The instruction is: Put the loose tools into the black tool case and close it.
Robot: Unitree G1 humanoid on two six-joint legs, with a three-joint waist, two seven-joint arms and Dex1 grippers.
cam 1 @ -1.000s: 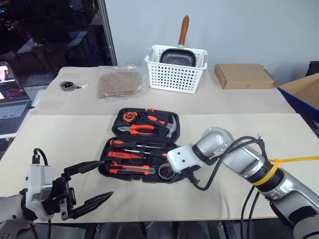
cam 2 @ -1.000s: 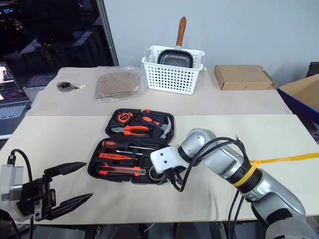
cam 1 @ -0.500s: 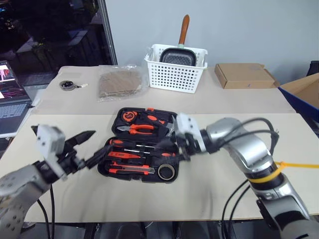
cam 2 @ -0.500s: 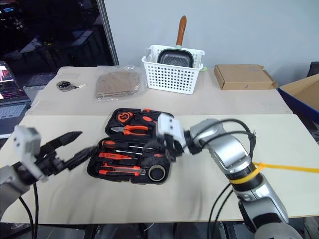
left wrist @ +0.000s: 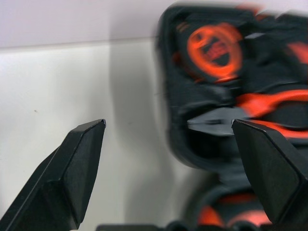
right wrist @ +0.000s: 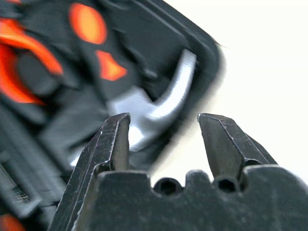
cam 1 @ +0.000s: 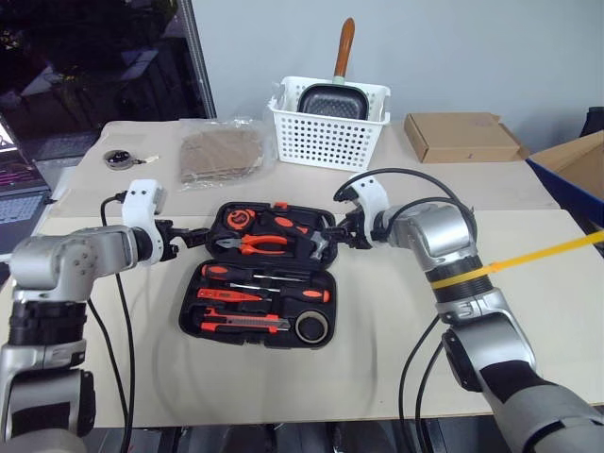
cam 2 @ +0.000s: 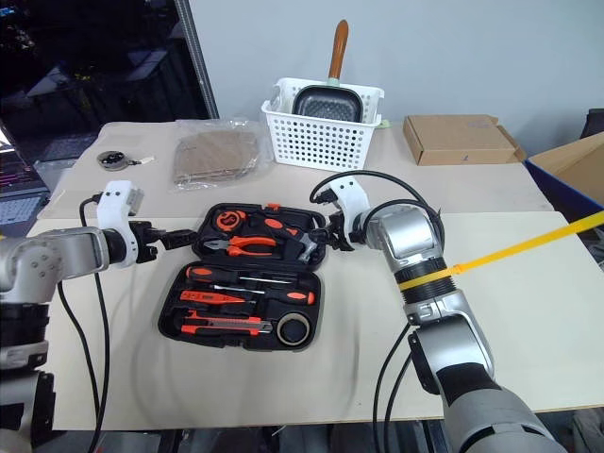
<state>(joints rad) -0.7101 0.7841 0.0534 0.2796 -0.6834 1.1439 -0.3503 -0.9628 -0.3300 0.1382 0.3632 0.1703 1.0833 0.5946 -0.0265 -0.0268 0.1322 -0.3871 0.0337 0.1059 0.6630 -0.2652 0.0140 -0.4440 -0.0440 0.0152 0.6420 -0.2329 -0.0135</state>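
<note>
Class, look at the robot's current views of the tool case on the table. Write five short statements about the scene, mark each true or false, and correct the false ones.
1. The tool case lies open on the table. True.
2. The left gripper is shut on a screwdriver. False: its fingers stand wide apart and hold nothing, beside the case's far left corner.
3. The right gripper is open near the hammer at the case's far right corner. True.
4. The white basket holds a pan. True.
5. A roll of tape lies outside the case on the table. False: it sits inside the case's near half.
</note>
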